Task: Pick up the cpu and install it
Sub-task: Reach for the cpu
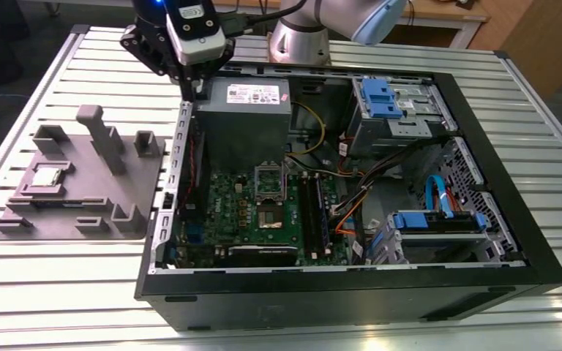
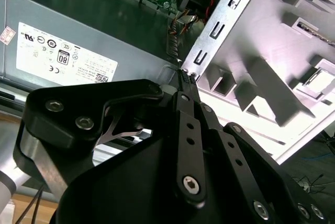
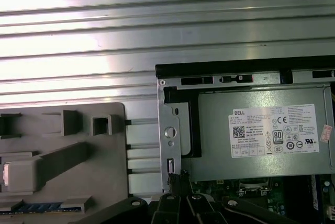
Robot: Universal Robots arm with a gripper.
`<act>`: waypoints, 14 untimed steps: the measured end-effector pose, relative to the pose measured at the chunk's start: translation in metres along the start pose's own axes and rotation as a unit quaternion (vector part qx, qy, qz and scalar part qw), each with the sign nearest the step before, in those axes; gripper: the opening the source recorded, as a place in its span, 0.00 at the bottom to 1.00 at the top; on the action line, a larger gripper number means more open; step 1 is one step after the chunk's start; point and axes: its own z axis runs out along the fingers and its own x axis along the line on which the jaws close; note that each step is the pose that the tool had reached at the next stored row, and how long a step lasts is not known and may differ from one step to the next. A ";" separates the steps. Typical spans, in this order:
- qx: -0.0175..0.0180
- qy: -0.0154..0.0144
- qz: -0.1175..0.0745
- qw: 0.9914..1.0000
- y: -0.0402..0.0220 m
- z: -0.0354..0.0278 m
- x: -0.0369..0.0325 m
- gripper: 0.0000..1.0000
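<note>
One claw: fingers pressed together, empty, above the case's metal side wall, beside the power supply.
Silvery cpu: on the grey fixture, well apart from the claw.
Between them: that side wall and the fixture's upright posts.
Hard to make out: socket detail on the motherboard.
Ribbed worktop: aluminium slats, wooden furniture behind.

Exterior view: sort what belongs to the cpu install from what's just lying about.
Job: small silvery square cpu, on the grey moulded tray; green motherboard with its grey metal socket frame; black claw.
Lying about: grey box with white label; blue plastic drive brackets.
</note>
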 end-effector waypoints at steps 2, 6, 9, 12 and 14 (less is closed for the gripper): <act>0.000 0.000 0.000 1.000 -0.0001 0.0001 0.0007 0.10; 0.000 0.000 0.000 1.000 -0.0002 0.0002 0.0022 0.10; 0.000 0.000 0.000 1.000 -0.0003 0.0004 0.0033 0.10; 0.000 0.000 0.000 1.000 -0.0004 0.0005 0.0042 0.10; 0.000 0.000 0.000 1.000 -0.0004 0.0006 0.0050 0.10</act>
